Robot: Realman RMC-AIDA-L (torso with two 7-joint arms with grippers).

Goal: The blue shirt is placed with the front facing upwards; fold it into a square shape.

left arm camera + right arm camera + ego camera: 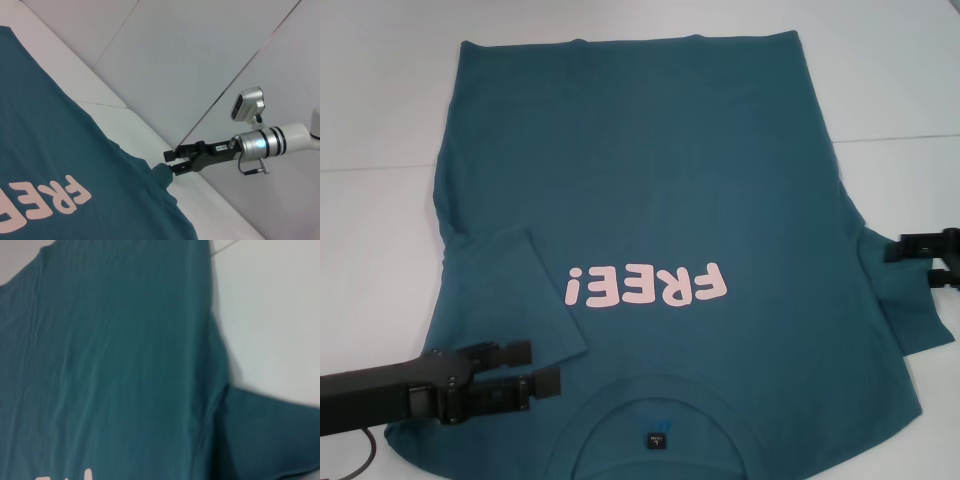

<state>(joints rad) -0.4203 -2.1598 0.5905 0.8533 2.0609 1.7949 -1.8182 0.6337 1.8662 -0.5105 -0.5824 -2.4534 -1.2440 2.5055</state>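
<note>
Item, near: my left gripper (542,367), fingers parted and empty, hovers over the blue shirt (660,200) beside its folded-in left sleeve (520,290). Item, middle: shirt flat on the white table (380,100), lettering up, collar toward me, long axis running away. Item, right edge: my right gripper (172,161) at the outspread right sleeve (905,305), open and not holding its cloth; nearer arm for that fold, I judge.

Shirt (650,190): matt teal cloth, softly creased; smooth pink lettering (647,287). Table (380,110): smooth white, faint sheen. Left gripper (546,366), right gripper (169,161): matt black; right wrist in glossy silver metal.
</note>
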